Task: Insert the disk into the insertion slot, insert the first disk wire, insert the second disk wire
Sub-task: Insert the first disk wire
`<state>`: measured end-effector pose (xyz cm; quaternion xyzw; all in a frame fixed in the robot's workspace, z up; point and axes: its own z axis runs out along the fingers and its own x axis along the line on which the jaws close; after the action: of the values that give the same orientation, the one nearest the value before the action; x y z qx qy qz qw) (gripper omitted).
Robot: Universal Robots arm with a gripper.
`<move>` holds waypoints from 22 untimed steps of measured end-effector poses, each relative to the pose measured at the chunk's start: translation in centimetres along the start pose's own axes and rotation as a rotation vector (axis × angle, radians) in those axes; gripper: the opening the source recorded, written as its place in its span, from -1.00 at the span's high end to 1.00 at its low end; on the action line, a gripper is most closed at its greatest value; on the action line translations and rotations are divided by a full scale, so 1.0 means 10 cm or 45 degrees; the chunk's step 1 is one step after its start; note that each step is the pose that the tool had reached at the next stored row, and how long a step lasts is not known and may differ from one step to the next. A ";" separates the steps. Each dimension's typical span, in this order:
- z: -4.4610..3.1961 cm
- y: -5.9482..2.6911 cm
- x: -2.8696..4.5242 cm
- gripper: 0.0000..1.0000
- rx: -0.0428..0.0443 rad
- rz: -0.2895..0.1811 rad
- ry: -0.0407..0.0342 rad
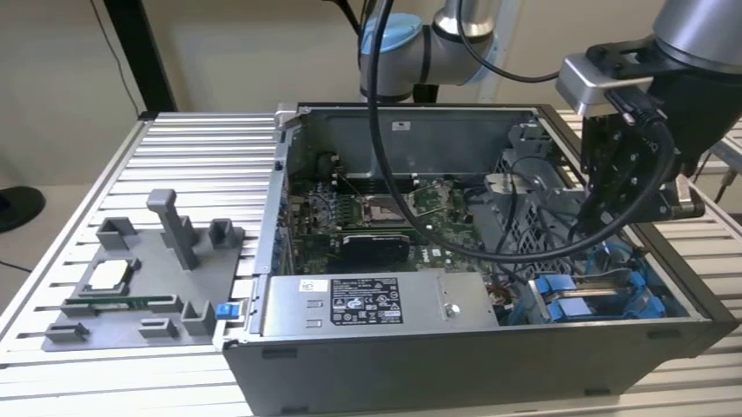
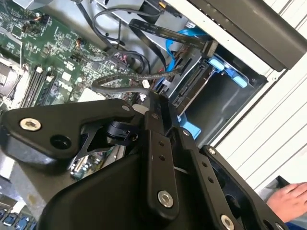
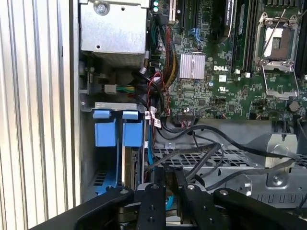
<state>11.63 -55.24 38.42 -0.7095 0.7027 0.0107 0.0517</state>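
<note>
The disk (image 3: 129, 165) stands on edge in the insertion slot (image 3: 99, 179), with the blue tabs of its carrier (image 3: 133, 134) showing at the bay's mouth. In the second wrist view the disk (image 2: 191, 90) shows its connector edge inside the grey insertion slot (image 2: 218, 103). My gripper (image 3: 172, 186) hangs just beside the bay and is shut on the end of a black disk wire (image 3: 204, 165) that runs in from the drive cage. Seen in the exterior view, the gripper (image 1: 620, 230) reaches down into the case's right side, above the blue carriers (image 1: 568, 304).
The silver power-supply box (image 1: 365, 304) lies along the case's front. The motherboard (image 3: 216, 72) fills the middle. Loose black and blue cables (image 2: 158, 31) cross near the bay. A person's hand (image 2: 288, 201) rests outside the case. A grey fixture plate (image 1: 139, 287) sits at the exterior view's left.
</note>
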 end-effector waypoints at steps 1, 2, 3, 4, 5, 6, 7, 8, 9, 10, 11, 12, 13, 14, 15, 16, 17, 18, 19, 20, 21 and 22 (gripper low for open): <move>0.001 0.000 0.011 1.00 -0.003 0.000 0.0000; 0.002 0.001 0.027 1.00 -0.006 0.001 0.0000; 0.003 0.000 0.043 1.00 -0.009 0.001 0.0001; 0.003 0.001 0.059 1.00 -0.012 0.001 0.0000; 0.004 0.001 0.078 1.00 -0.015 0.001 -0.0001; 0.004 0.001 0.096 1.00 -0.018 0.002 0.0000; 0.004 0.001 0.117 1.00 -0.021 0.002 0.0000; 0.005 0.002 0.136 1.00 -0.025 0.002 -0.0001; 0.005 0.001 0.154 1.00 -0.030 0.002 -0.0001; 0.006 0.002 0.174 1.00 -0.036 0.003 0.0000; 0.007 0.002 0.192 1.00 -0.041 0.003 -0.0001; 0.007 0.002 0.213 1.00 -0.046 0.004 -0.0001; 0.008 0.002 0.232 1.00 -0.052 0.005 0.0000; 0.009 0.003 0.250 1.00 -0.057 0.005 0.0000; 0.009 0.003 0.268 1.00 -0.063 0.005 0.0000; 0.010 0.003 0.287 1.00 -0.068 0.006 -0.0001; 0.011 0.003 0.306 1.00 -0.073 0.006 0.0000; 0.012 0.003 0.327 1.00 -0.079 0.007 -0.0001; 0.012 0.003 0.347 1.00 -0.084 0.007 0.0000; 0.013 0.004 0.366 1.00 -0.089 0.008 -0.0001; 0.013 0.004 0.384 1.00 -0.094 0.008 0.0000; 0.014 0.005 0.399 1.00 -0.097 0.009 -0.0002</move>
<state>11.63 -59.20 37.93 -0.7086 0.7042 0.0376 0.0248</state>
